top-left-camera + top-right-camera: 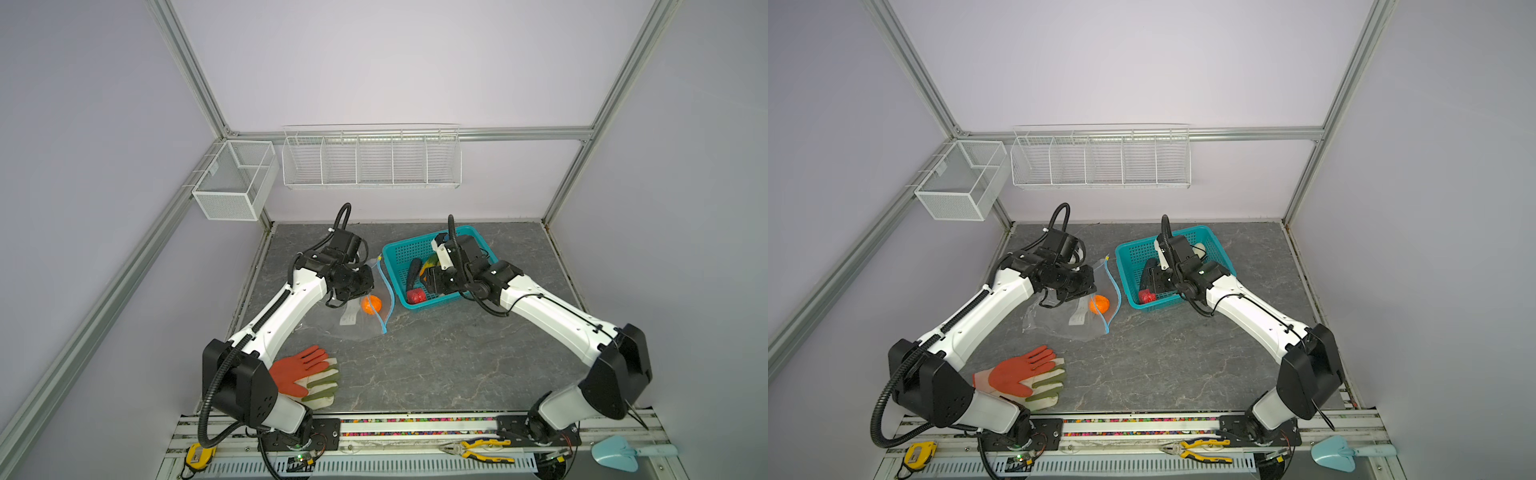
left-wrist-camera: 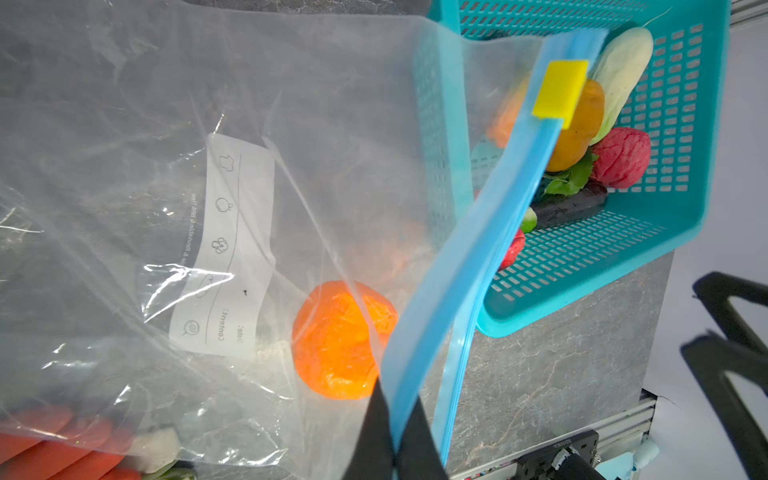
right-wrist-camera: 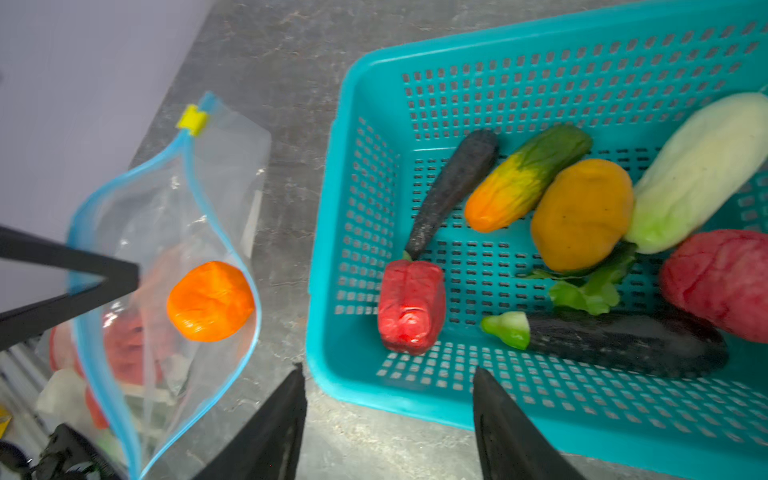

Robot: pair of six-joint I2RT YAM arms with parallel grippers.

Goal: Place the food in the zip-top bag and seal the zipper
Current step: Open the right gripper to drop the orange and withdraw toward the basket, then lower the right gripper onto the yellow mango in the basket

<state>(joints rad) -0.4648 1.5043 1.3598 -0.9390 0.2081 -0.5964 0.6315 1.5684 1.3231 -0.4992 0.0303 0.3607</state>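
Left of the basket (image 3: 328, 257) lies the bag (image 2: 124, 166), mouth open, with one orange (image 2: 340, 340) inside. The left gripper (image 2: 388, 440) is clamped on the zipper (image 2: 478, 232), holding that lip raised. The right gripper (image 3: 387, 374) hangs empty, jaws apart, above the basket. In the basket lie the pepper (image 3: 411, 305), eggplant (image 3: 623, 345), cabbage (image 3: 702, 166) and other food.

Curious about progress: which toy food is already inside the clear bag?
The round orange fruit: it lies inside the zip-top bag, while the other pieces sit in the teal basket.

Got an orange (image 1: 371, 304) in the bag (image 1: 332, 325), basket (image 1: 400, 258) of food (image 1: 415, 296) just beside, gloves (image 1: 307, 374) lying up front.
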